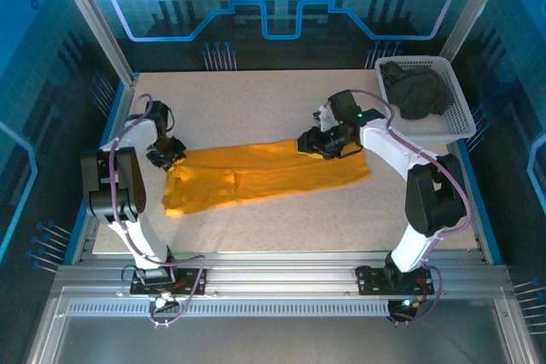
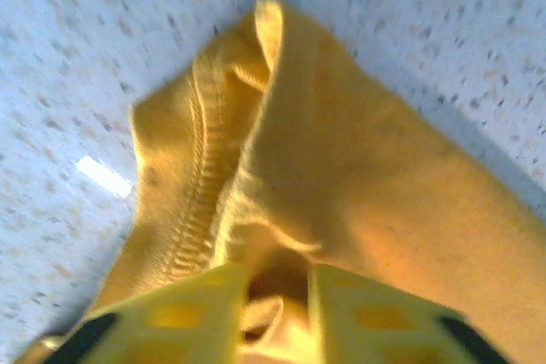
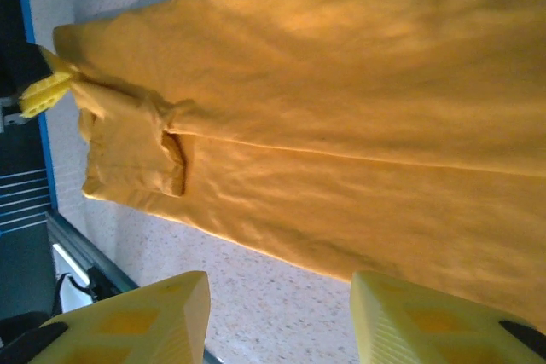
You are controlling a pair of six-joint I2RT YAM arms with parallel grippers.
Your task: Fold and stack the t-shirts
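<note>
So far: one lengthwise fold judged done on the orange shirt (image 1: 264, 175); cross folds, all of the grey shirt (image 1: 418, 91) and the stacking left to do.
Table (image 1: 256, 91): pale, speckled.
Orange shirt: long flat band across the middle, running 9 to 3 o'clock.
Basket (image 1: 461, 117): white lattice, at 2 o'clock.
Grey shirt: crumpled inside the basket, unfolded.
Right gripper (image 3: 280, 289): over the band's 12 o'clock edge, fingers wide, holding nothing.
Left gripper (image 2: 277, 287): at the band's 9 o'clock end, fingers narrow, cloth bunched between; pinched or loose, cannot tell.
</note>
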